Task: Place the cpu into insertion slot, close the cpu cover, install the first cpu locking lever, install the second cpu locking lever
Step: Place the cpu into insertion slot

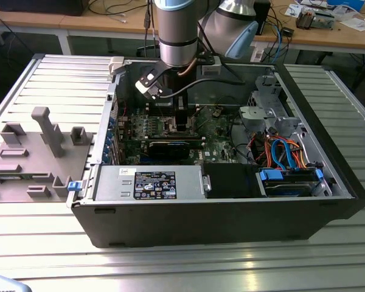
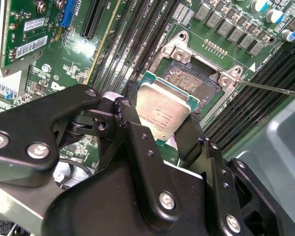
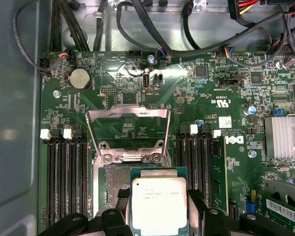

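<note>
My gripper [image 2: 161, 120] [image 3: 159, 211] is shut on the cpu [image 2: 162, 110] [image 3: 159, 204], a flat square chip with a silver top, one black finger on each of two opposite edges. The chip hangs level over the insertion slot [image 2: 191, 81] [image 3: 113, 189] and is offset, so part of the dark pin field shows beside it. The cpu cover [image 3: 128, 111] stands swung open behind the slot. A thin metal lever rod [image 2: 270, 87] sticks out from the slot's frame. In the exterior view the gripper [image 1: 181, 118] reaches down into the case over the green motherboard [image 1: 216, 131].
Black memory slots [image 3: 64, 182] flank the slot on both sides. A coin battery [image 3: 80, 77] and a finned heatsink [image 3: 284, 137] sit on the board. The open case holds a power supply [image 1: 149, 182] and drive bays with cables [image 1: 289, 173]. A grey fixture [image 1: 36, 152] lies outside.
</note>
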Controlling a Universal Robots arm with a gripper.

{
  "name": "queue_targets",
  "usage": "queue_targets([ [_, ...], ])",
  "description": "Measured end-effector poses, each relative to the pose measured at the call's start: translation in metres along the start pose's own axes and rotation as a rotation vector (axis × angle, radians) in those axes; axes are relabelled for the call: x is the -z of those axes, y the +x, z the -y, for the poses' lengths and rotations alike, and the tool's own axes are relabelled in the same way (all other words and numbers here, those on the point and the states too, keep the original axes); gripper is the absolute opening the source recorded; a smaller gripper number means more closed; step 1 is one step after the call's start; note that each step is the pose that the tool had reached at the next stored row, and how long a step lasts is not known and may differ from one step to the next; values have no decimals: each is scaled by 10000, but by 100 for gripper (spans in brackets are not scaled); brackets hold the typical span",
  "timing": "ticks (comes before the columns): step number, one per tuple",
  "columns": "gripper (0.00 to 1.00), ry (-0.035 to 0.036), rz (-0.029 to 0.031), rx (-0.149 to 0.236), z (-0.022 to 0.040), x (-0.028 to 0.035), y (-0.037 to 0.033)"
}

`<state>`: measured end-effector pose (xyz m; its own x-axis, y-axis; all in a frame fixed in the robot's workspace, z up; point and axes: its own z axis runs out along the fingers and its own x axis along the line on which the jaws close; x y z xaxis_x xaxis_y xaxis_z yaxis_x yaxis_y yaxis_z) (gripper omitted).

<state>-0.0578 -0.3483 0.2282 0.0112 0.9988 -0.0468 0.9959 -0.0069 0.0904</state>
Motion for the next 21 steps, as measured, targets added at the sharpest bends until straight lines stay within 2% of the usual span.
queue_targets([
  [6, 55, -16, -20, 348, 3, 3, 62],
  [7, 55, -16, -5, 349, 4, 2, 79],
  [8, 55, -16, 62, 355, 5, -3, 104],
  [9, 55, -15, 81, 359, 6, -9, 114],
  [12, 55, -17, 83, 382, 9, -30, 133],
  [21, 55, -17, 82, 381, 45, -181, 181],
])
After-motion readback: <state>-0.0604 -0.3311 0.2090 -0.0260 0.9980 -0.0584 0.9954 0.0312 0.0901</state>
